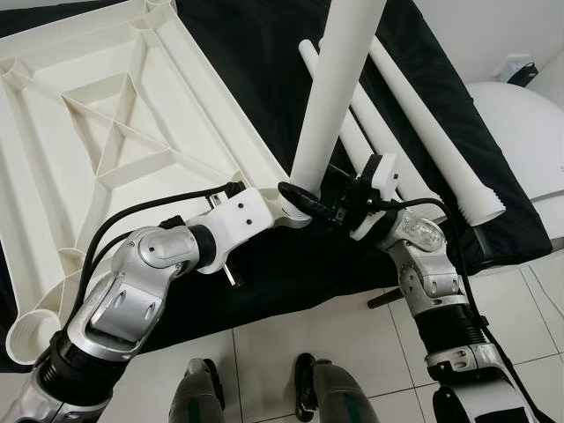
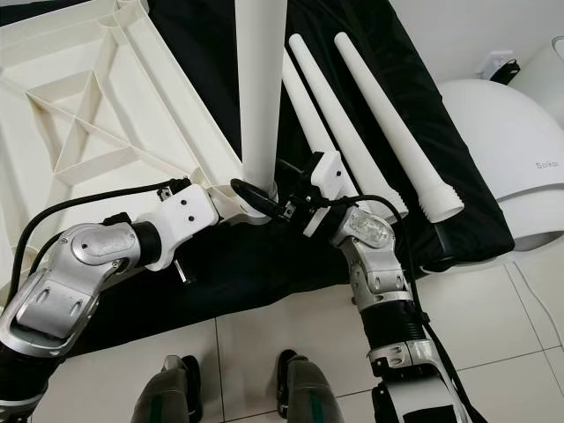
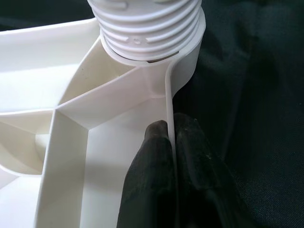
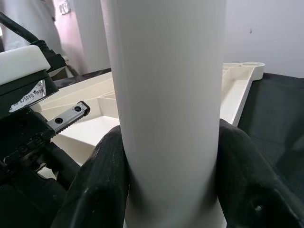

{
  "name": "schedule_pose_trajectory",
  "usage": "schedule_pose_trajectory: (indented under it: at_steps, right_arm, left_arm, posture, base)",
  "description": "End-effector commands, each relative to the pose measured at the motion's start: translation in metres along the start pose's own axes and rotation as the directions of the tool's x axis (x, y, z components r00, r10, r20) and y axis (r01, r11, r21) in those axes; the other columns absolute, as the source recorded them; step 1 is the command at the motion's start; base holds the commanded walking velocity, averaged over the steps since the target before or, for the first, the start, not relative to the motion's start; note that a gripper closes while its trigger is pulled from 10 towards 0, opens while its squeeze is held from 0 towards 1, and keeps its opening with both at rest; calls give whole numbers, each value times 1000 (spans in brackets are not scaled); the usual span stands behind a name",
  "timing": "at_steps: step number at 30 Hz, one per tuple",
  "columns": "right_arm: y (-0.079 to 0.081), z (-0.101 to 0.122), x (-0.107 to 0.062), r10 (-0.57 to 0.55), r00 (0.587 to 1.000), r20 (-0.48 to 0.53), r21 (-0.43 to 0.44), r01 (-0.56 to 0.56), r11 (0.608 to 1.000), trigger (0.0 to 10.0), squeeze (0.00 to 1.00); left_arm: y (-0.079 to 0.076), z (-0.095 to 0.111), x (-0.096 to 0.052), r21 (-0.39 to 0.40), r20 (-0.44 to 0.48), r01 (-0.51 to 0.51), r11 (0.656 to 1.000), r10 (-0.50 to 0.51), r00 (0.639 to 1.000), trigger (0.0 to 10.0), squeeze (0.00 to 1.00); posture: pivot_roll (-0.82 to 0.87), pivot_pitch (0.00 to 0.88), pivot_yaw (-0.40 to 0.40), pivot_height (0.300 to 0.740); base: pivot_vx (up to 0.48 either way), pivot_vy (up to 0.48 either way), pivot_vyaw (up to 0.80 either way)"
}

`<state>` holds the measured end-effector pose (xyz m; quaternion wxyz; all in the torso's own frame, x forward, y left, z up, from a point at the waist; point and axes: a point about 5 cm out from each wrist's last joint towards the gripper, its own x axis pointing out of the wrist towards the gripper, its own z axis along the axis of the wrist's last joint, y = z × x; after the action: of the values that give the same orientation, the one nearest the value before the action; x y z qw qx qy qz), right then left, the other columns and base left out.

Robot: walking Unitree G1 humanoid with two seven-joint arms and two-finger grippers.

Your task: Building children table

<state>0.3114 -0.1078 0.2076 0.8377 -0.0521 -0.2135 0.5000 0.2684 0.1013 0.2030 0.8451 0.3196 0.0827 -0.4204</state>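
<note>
Nearest the robot, over the tiled floor (image 1: 291,339), both arms met at the near corner of the upturned white tabletop (image 1: 106,132), which lay rib-side up on a black cloth (image 1: 291,264).

Left gripper (image 3: 172,130) was clamped on the tabletop's thin rim wall just beside the corner socket (image 3: 183,71), one finger either side of the wall. That pinned the top in place.

Right gripper (image 4: 171,156) was clenched round the lower shaft of an upright white leg (image 1: 339,84), fingers (image 4: 107,180) wrapping both sides. Leg stood in the corner socket; threaded end (image 3: 149,23) looked only partly wound in, several turns still exposed, so my read was mid-screw.

Handling, as judgement: hollow moulded plastic, light and stiff, smooth and a bit slippery. The tapered shaft could spin inside the pads, so grip low near the thread, where it's thickest. The rim wall is thin and could flex or crack under a hard pinch. Cross-threading was the main risk if the leg leaned.

Farther back, three spare legs (image 2: 388,123) lay side by side on the cloth, well apart from the socket. Beyond to the right sat a white rounded appliance (image 2: 502,150).
</note>
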Motion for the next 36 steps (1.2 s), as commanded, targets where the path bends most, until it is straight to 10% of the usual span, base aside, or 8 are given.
schedule_pose_trajectory:
  at_steps: [1,36]
  right_arm:
    - [7,-14,-6,-5,999,-49,66,9,998,10000,0]
    - [36,-17,-7,-264,963,-54,57,267,962,10000,0]
  left_arm:
    - [-8,-22,10,-59,-114,-28,998,21,993,10000,0]
    - [2,-21,21,-180,-169,-222,958,193,967,10000,0]
  posture:
    - [46,296,-21,740]
    - [49,277,-15,740]
  base:
    - [0,0,0]
    - [0,0,0]
